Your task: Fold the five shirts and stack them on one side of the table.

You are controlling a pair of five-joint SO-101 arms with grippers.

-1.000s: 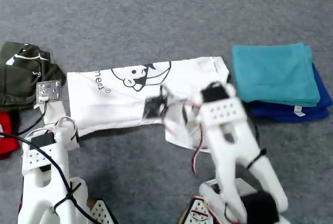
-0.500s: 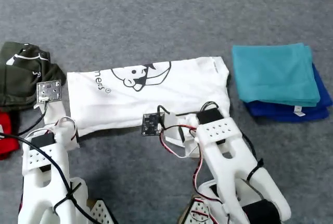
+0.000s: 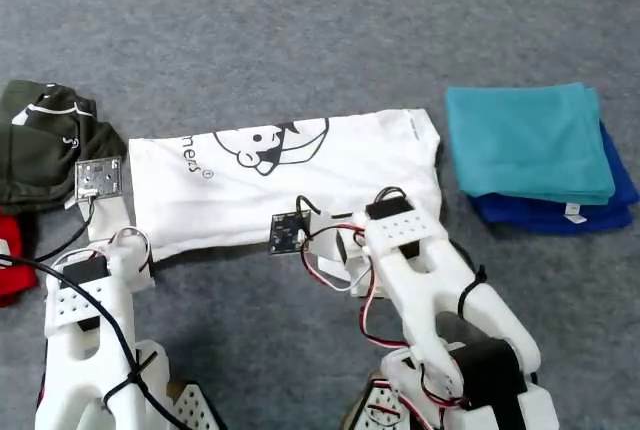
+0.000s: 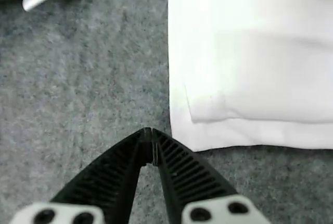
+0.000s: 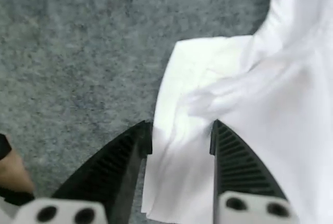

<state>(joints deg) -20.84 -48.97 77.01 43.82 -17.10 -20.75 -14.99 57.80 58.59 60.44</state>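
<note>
R gripper (image 5: 181,129), drawn back and lowered to white shirt's (image 3: 330,175) near edge, is seen released astride the cloth, so next fold is prob. readied; L gripper (image 4: 150,133) is held clenched, empty.

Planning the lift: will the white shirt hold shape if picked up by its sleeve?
Likely floppy: the sleeve wrinkles softly between the right gripper's open fingers. Probably light: the shirt lies thin and flat. The rest would likely drag.
</note>
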